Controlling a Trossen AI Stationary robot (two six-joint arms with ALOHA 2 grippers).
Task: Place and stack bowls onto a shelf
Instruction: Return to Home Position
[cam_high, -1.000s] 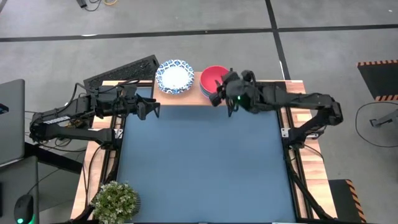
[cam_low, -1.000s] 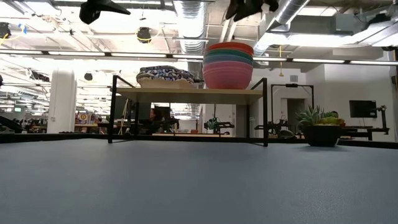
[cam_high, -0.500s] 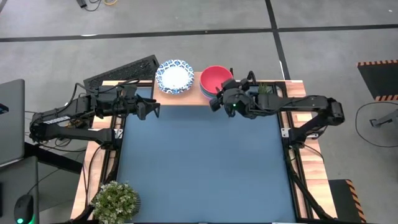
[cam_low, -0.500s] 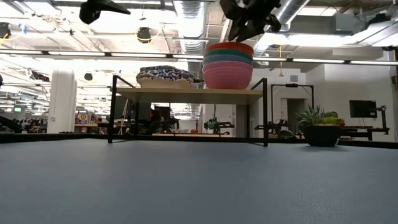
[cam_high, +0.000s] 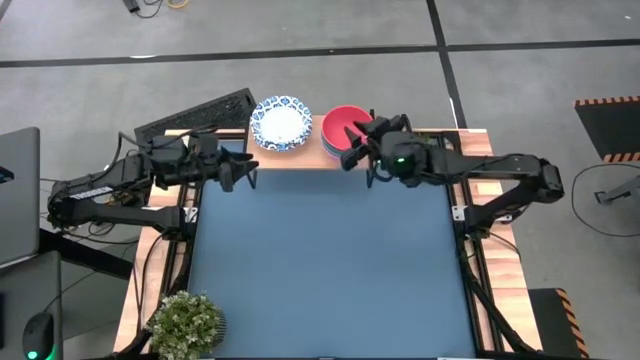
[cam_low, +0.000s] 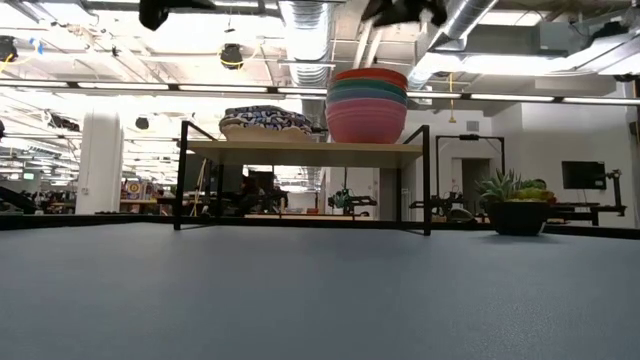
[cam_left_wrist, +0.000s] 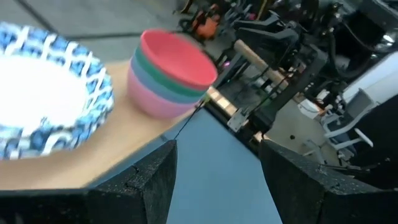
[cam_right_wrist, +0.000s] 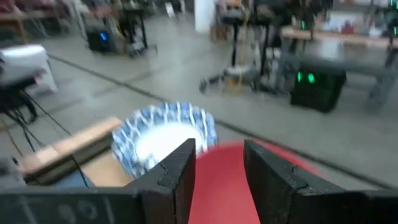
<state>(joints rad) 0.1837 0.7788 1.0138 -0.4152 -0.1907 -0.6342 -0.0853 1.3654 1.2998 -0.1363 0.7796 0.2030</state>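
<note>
Since the red bowl (cam_high: 345, 125) tops the coloured stack (cam_low: 366, 112) beside the blue-patterned bowls (cam_high: 281, 122) on the shelf (cam_high: 312, 157), stacking looks finished, so the right gripper (cam_high: 352, 154), fingers apart and empty just beside that stack, and the left gripper (cam_high: 246, 173), likewise parted, should simply pull back home.

Stacked bowls (cam_left_wrist: 171, 74) beside patterned bowl (cam_left_wrist: 43, 93)

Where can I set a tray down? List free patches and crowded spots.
Free: the blue tabletop, bare from the shelf to the potted plant at one corner; also under the shelf, between its legs. Crowded: the shelf top, filled by the patterned bowls and the coloured stack, with the left gripper and right gripper, both open, beside it.
</note>
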